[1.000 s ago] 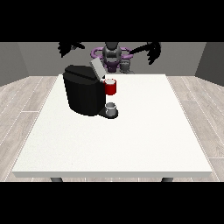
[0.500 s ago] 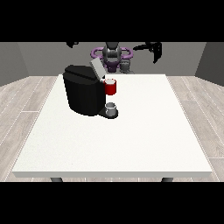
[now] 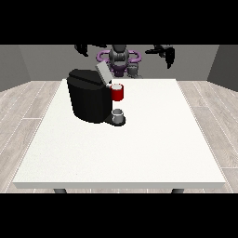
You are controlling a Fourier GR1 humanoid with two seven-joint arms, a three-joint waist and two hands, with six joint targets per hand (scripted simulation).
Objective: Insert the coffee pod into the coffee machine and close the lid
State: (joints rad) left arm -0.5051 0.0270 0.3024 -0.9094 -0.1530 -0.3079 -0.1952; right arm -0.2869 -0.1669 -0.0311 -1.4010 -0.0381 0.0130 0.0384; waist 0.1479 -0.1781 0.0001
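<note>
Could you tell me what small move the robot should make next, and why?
Probably lower the hand at the view's left toward the black coffee machine. Both hands hang raised behind the white table, touching nothing, while the machine's grey lid stands open above its red pod holder.

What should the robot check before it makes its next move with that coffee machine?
1. Lid open: ok, it stands tilted up.
2. Pod located: cannot tell; a small grey piece lies beyond the machine.
3. Cup under the red part: ok.
4. Hand at the view's right free: ok, raised above the table, holding nothing.
5. Hand at the view's left free: ok, also raised and holding nothing.
</note>
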